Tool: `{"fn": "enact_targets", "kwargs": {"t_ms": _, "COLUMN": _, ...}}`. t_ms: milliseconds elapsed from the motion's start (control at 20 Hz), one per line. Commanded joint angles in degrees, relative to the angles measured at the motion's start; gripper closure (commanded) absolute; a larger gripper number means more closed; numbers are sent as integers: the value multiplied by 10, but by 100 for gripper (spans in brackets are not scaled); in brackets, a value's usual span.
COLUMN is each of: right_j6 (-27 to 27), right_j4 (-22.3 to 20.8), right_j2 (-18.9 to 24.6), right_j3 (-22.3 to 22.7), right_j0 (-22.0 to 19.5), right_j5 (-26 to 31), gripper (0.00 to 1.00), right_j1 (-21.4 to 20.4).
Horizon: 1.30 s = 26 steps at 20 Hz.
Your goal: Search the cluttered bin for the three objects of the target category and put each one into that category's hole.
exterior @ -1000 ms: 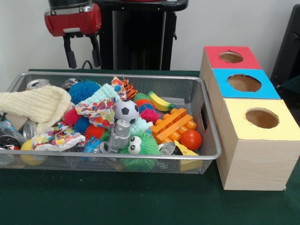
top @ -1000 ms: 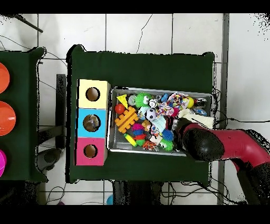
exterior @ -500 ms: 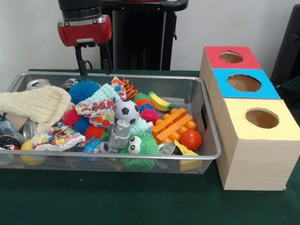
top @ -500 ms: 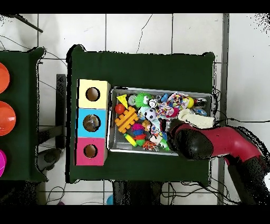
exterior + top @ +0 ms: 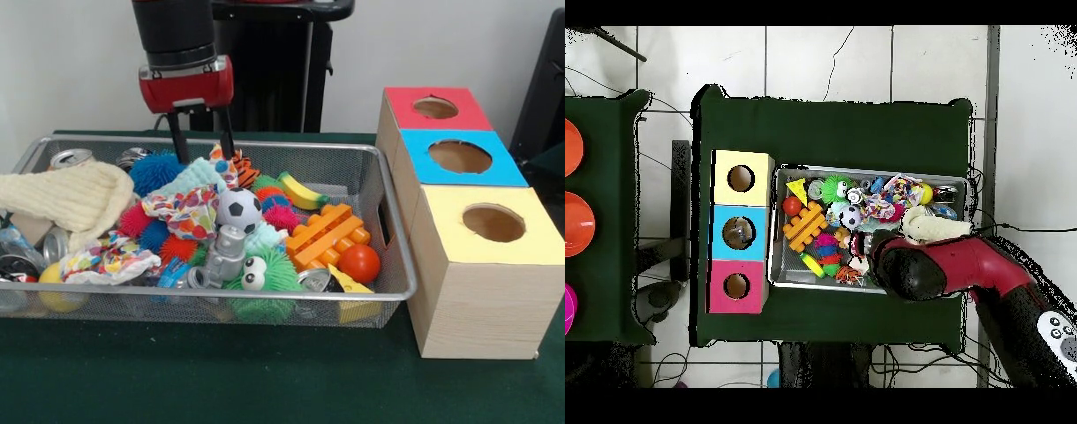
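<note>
- The red and black gripper (image 5: 202, 135) hangs open and empty over the far side of the silver wire-mesh bin (image 5: 393, 230);
- its black fingers (image 5: 177, 137) are just above the pale green cloth (image 5: 196, 175) in that bin.

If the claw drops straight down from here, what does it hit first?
Probably the mint-green cloth below the open claw, or the orange striped toy beside it; depth is unclear.

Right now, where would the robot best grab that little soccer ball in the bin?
Probably from straight above, pinching the soccer ball across its middle. It sits on top of the pile with its upper half clear, and being round it offers no better side. The open gripper hangs behind it, over the bin, so it would need to come forward.
</note>
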Motion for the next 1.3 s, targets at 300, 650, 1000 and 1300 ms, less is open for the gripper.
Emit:
{"fn": "enact_targets", "kwargs": {"t_ms": 300, "right_j6": -33, "right_j4": -76, "right_j2": -49, "right_j3": -54, "right_j0": 8, "right_j5": -59, "gripper": 0, "right_j1": 58}}
{"fn": "enact_targets", "kwargs": {"t_ms": 650, "right_j6": -6, "right_j4": -108, "right_j2": -78, "right_j3": -64, "right_j0": 23, "right_j5": -102, "gripper": 0, "right_j1": 86}}
{"fn": "enact_targets", "kwargs": {"t_ms": 1000, "right_j6": 24, "right_j4": -148, "right_j2": -126, "right_j3": -88, "right_j0": 59, "right_j5": -155, "gripper": 0, "right_j1": 118}}
{"fn": "enact_targets", "kwargs": {"t_ms": 1300, "right_j6": 64, "right_j4": -177, "right_j2": -194, "right_j3": -139, "right_j0": 115, "right_j5": -216, "gripper": 0, "right_j1": 169}}
